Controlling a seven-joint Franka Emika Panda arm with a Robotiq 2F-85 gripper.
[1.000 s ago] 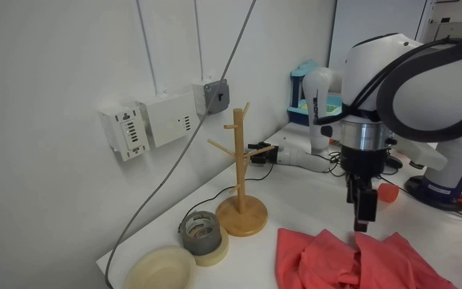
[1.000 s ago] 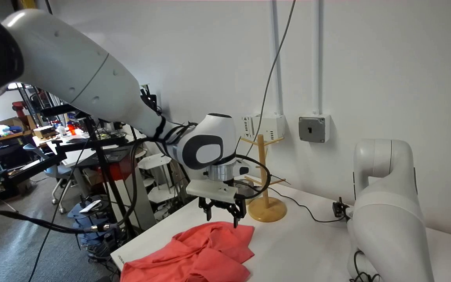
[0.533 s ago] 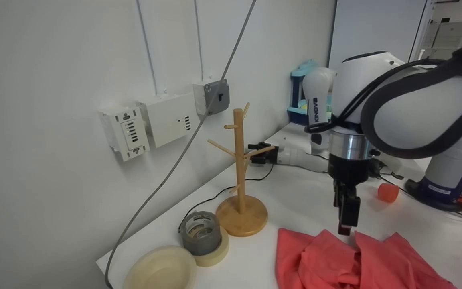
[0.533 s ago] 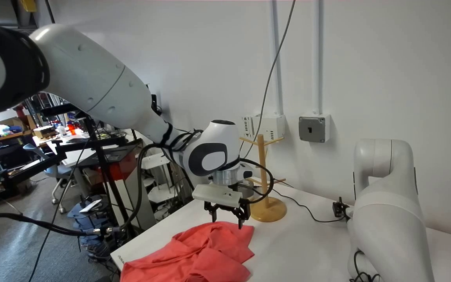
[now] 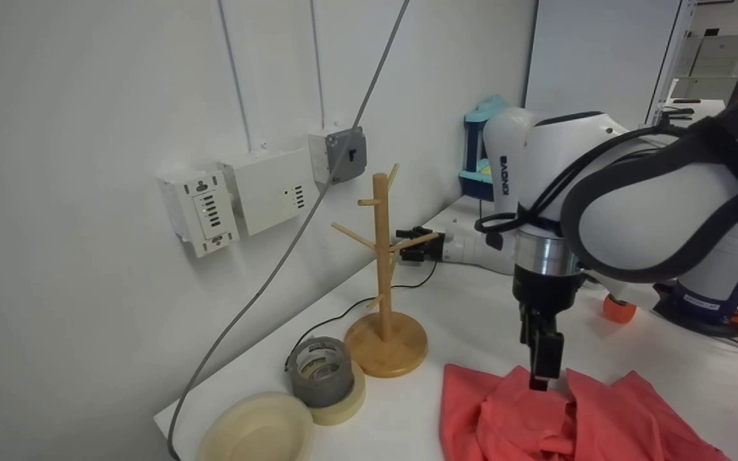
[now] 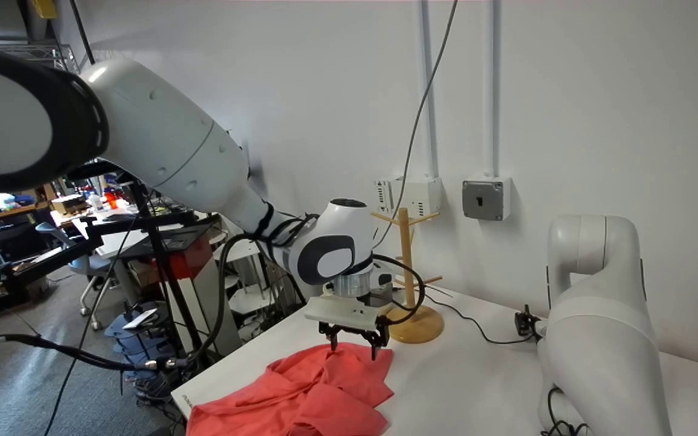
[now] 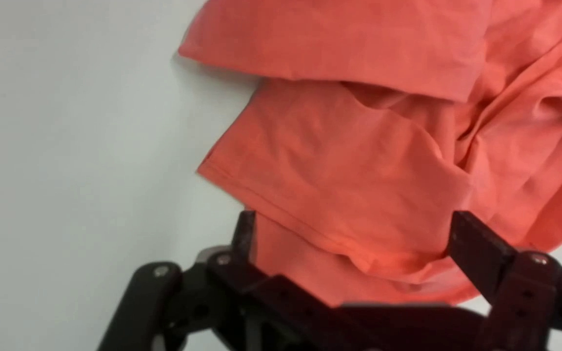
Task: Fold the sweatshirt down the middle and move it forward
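One pincer, spread | sweatshirt stitching visible: wrist view only | bowl: in an exterior view only

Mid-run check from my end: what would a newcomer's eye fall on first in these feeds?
Most likely the rumpled coral sweatshirt, a big splash of colour on the white table, with the open gripper hanging over it. Next, perhaps, the wooden mug tree, standing upright near the sweatshirt. In an exterior view, a second robot arm also looms large at the picture's right side.
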